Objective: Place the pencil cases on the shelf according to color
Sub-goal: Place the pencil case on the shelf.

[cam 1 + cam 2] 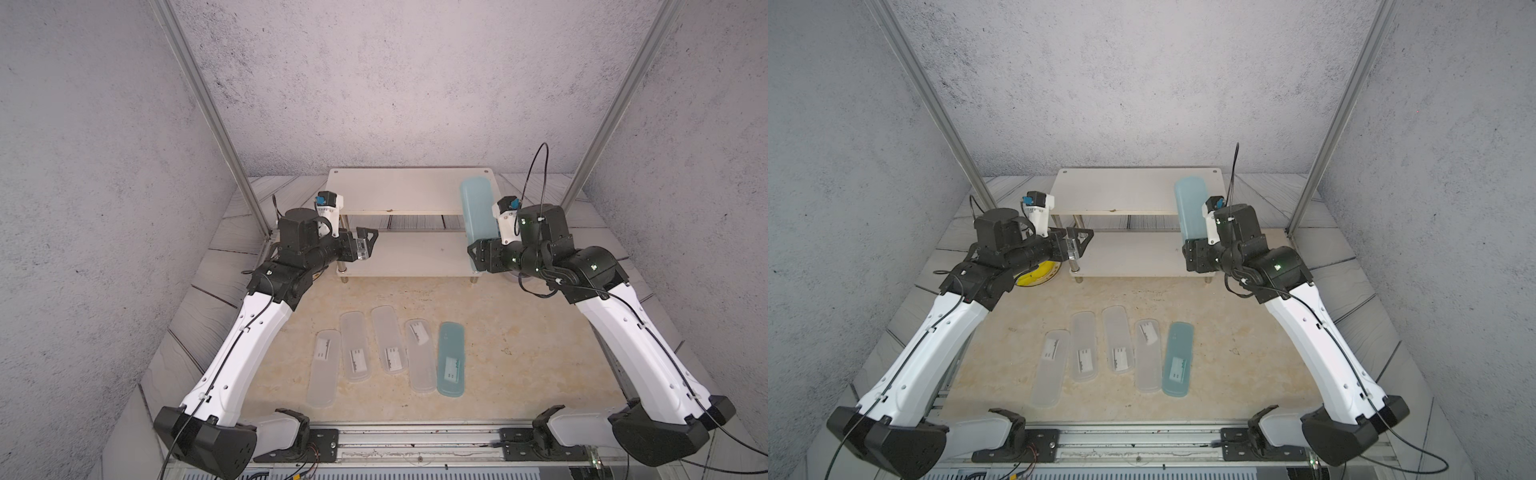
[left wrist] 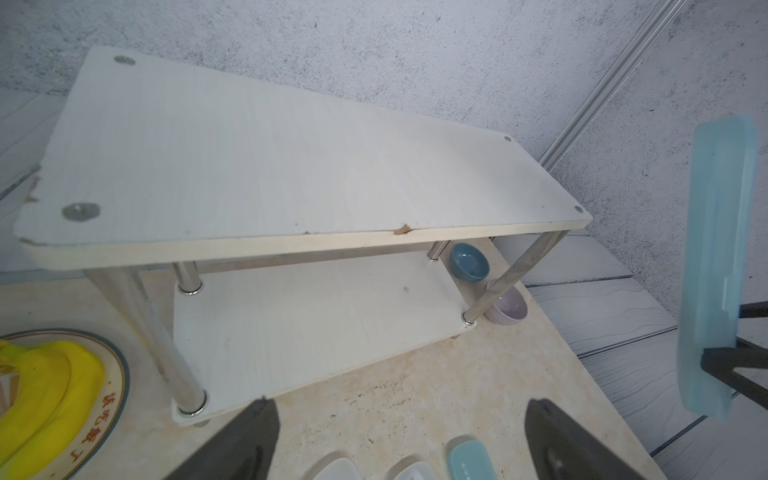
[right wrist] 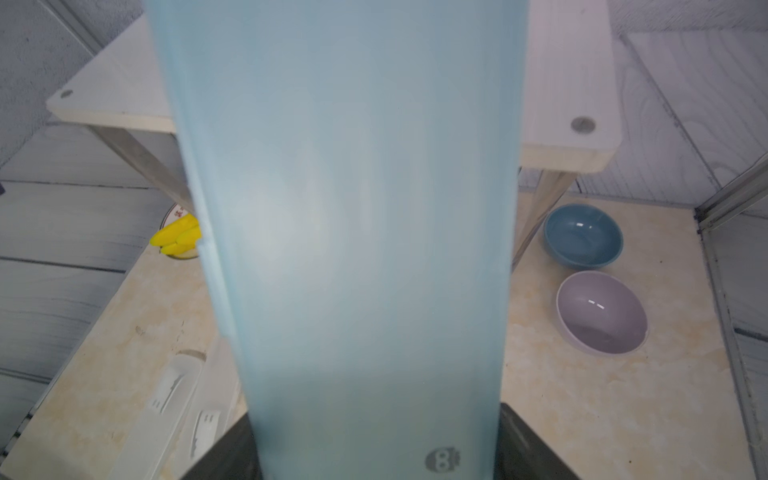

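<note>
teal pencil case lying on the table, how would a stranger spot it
Five long flat plastic cases lie in a row on the beige tabletop before the white two-tier shelf. It is the end case on the robot's right: translucent teal, the other four frosted white.

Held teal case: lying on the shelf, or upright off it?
Upright, off it: the teal case stands on end, the right gripper clamping its lower end, clear of the shelf.

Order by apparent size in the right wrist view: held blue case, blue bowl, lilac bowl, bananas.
1. blue case, very near the camera
2. lilac bowl and blue bowl, nearly alike, so unranked
3. bananas, partly hidden
</note>
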Controlling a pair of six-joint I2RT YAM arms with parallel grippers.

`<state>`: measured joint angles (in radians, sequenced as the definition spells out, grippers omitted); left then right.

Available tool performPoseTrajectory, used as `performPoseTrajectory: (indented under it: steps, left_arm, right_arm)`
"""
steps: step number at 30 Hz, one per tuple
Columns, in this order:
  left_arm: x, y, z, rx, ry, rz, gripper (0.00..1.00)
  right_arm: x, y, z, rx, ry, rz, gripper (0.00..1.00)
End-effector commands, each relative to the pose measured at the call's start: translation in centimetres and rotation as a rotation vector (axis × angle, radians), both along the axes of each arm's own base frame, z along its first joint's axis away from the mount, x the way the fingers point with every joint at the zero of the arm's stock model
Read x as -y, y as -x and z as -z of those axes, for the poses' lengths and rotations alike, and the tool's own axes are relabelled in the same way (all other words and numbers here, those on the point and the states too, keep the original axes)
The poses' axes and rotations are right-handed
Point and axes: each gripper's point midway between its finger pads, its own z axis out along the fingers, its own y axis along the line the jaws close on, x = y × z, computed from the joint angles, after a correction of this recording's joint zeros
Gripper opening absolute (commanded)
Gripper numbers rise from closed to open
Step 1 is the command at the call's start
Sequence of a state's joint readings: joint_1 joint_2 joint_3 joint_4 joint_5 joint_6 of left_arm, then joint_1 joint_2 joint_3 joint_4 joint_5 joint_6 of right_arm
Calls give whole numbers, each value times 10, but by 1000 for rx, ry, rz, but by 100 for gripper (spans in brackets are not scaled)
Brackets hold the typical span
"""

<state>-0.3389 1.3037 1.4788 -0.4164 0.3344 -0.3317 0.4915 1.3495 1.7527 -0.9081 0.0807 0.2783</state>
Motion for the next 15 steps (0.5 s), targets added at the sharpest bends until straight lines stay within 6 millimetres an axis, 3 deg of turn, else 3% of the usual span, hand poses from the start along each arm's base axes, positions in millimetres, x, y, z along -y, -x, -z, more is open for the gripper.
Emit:
performPoseTrajectory:
  steps: [1,8,15]
  left_arm:
    - [18,-4,-11,-14,12,89,99]
    - [29,-24,-10,-2,0,115,99]
    - [19,-31,21,-21,-106,78,99]
  right_arm:
    - [6,-27,-36,146,-16,24,66]
    - [27,-68,-63,282,-35,116,66]
    - [22,-88,-110,509,-139,126,67]
